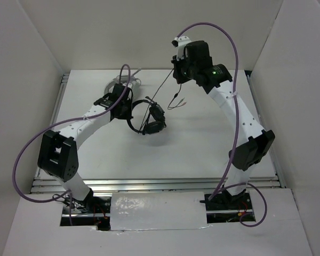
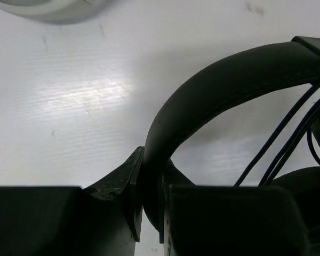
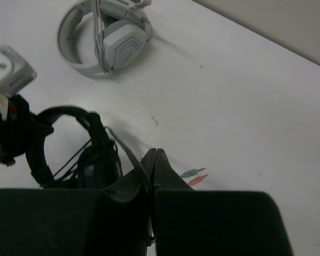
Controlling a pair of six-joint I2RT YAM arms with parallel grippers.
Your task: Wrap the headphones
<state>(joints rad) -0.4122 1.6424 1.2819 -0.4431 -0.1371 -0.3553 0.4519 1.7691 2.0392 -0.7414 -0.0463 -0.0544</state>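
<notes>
Two grippers: both are clamped, each on a different part of the headphones (image 1: 149, 118)
Left gripper (image 2: 149, 205): jaws closed on the headband (image 2: 229, 80), pinning it low over the table (image 1: 213, 154)
Right gripper (image 3: 153, 173): jaws pressed together on the cable (image 3: 125, 152), raised over the far part of the table
Headphones' place: held above the table between the two arms, just beside the left gripper, with the earcups (image 1: 157, 114) on the side toward the right arm
Done, as I judge it: several cable strands cross the inside of the headband, so some turns seem to be laid
Left to do: the free tail with its plugs (image 3: 194, 176) is unwound, so it needs winding on and the end securing
Top view alone: the cable runs in a straight line from the headphones up to the raised right gripper
Left wrist view alone: the exact bite on the headband, and the strands next to an earcup
Right wrist view alone: the clear green and red of the plug tips, and the whole ring shape of the grey-white object (image 3: 104, 37) beyond the headphones and apart from them
</notes>
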